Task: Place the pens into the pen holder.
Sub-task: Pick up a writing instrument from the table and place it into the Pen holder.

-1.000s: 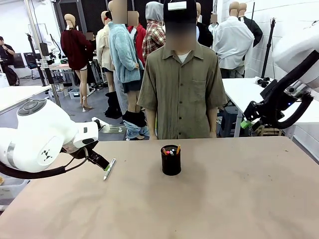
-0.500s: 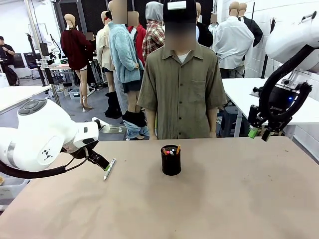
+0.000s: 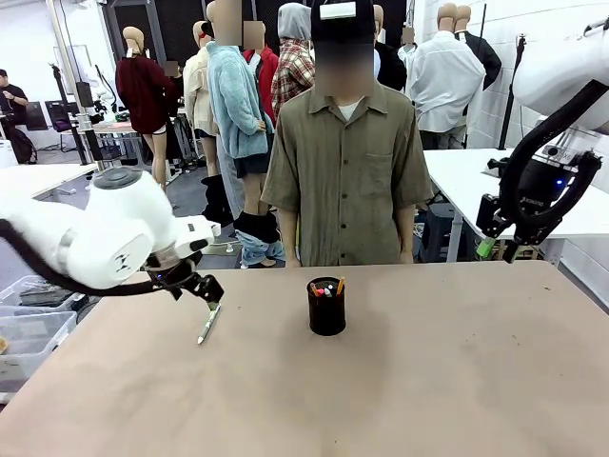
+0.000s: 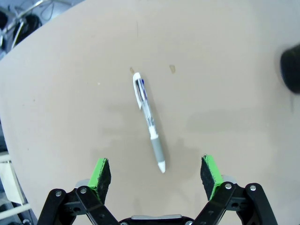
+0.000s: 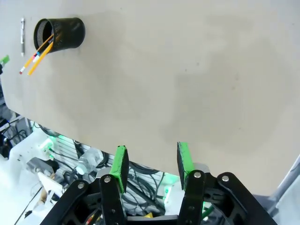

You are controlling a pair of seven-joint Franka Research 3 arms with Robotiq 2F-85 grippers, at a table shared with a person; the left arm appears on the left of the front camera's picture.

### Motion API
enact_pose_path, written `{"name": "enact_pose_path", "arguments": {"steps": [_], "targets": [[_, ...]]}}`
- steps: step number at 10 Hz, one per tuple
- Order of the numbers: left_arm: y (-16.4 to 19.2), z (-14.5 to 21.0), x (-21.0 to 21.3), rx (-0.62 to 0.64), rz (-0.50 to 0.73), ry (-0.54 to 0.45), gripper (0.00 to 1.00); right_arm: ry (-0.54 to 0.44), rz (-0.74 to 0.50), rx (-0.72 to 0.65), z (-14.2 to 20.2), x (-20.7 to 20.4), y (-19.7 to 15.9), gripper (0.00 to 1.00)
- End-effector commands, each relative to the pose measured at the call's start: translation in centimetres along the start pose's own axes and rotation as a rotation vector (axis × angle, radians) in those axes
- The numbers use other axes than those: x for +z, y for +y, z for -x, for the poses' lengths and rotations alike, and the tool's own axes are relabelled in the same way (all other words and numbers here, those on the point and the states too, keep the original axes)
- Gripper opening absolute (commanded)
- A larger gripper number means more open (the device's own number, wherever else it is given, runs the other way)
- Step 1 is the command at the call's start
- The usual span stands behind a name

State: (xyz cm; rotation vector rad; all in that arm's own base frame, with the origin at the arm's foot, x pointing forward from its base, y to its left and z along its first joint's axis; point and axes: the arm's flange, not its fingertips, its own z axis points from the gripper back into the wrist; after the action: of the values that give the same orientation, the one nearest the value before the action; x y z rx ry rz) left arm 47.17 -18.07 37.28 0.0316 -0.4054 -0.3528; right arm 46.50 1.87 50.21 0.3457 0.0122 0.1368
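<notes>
Repositioned since the earlier frame, the left gripper [image 4: 155, 173] is held spread wide over the white pen [image 4: 147, 112] lying on the table [image 3: 428, 381] left of the pen holder [image 3: 326, 309], the right gripper [image 5: 151, 164] likewise spread and empty; pickup is judged pending, descent and closure being required.

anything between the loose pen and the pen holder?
Nothing. In the front view, the stretch of table between the white pen and the pen holder is bare.
</notes>
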Motion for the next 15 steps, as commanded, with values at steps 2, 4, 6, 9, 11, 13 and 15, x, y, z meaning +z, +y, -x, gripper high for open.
{"name": "enact_pose_path", "arguments": {"steps": [2,4,6,9,11,13,15], "targets": [[-2.3,-3.5,-4.1,0.158,-0.044,0.064,1.00,-0.016,0.003,-0.003,0.3,-0.6,0.1,0.53],[-0.6,-1.4,-1.0,0.050,-0.002,0.019,1.00,-0.016,0.003,-0.003,0.3,-0.6,0.1,0.53],[-1.1,-2.5,-2.5,0.089,-0.008,0.042,1.00,-0.016,0.003,-0.003,0.3,-0.6,0.1,0.53],[-0.1,-3.2,-4.2,0.185,-0.026,0.139,1.00,-0.016,0.003,-0.003,0.3,-0.6,0.1,0.53],[0.3,-3.9,-5.3,0.180,-0.021,0.211,1.00,-0.016,0.003,-0.003,0.3,-0.6,0.1,0.53],[0.3,-4.9,-6.6,0.161,-0.009,0.261,1.00,-0.016,0.003,-0.003,0.3,-0.6,0.1,0.53],[0.6,-5.6,-7.7,0.148,0.011,0.267,1.00,-0.016,0.003,-0.003,0.3,-0.6,0.1,0.53]]}}
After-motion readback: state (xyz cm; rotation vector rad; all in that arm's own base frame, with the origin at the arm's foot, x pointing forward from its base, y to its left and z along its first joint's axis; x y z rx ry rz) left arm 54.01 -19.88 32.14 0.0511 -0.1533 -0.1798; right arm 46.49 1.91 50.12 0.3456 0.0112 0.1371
